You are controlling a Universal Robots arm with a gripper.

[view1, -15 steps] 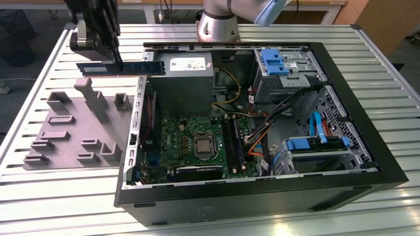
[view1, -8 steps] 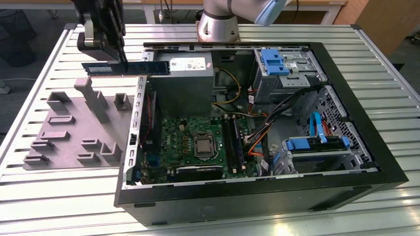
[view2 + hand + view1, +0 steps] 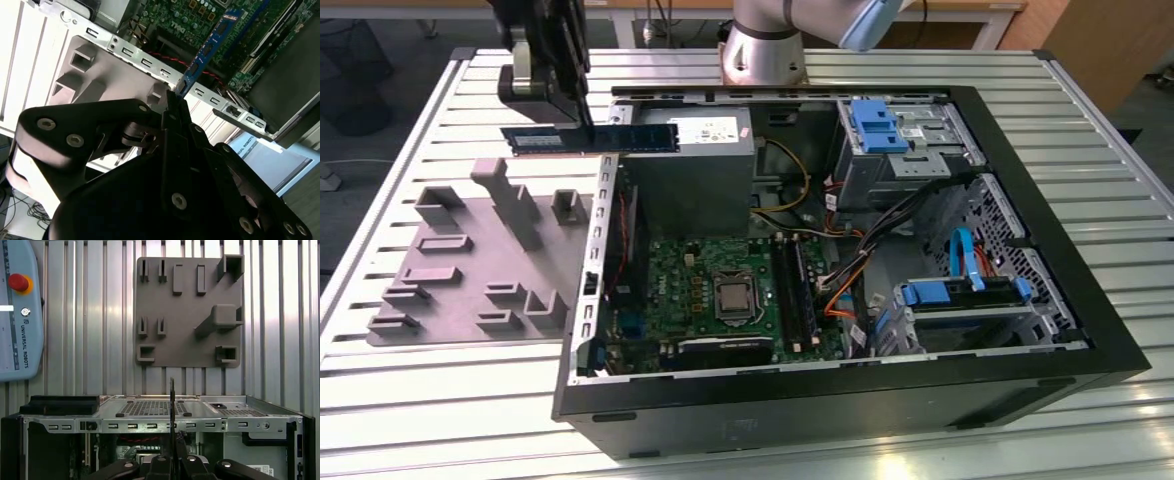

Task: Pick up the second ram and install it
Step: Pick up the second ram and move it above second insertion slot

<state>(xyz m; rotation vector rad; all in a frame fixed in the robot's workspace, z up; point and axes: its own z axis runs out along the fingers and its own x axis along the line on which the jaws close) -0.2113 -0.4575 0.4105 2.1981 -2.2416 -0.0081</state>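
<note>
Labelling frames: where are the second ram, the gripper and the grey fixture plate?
the second ram (image 3: 640,138), exterior view, chip face.
the gripper (image 3: 173,102), second wrist view, between fingertips.
the grey fixture plate (image 3: 180,347), first wrist view, bare middle.

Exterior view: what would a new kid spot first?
The end effector grips a blue-green memory stick, held level in the air at the exterior view's upper left. Nearby lies the open computer case with its green motherboard, and a grey holder tray sits beside the case on the table.

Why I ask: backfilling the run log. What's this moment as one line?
pincer: shut on second ram | second ram: airborne, level, over the computer case's wall by the grey fixture plate | install: not done
</note>
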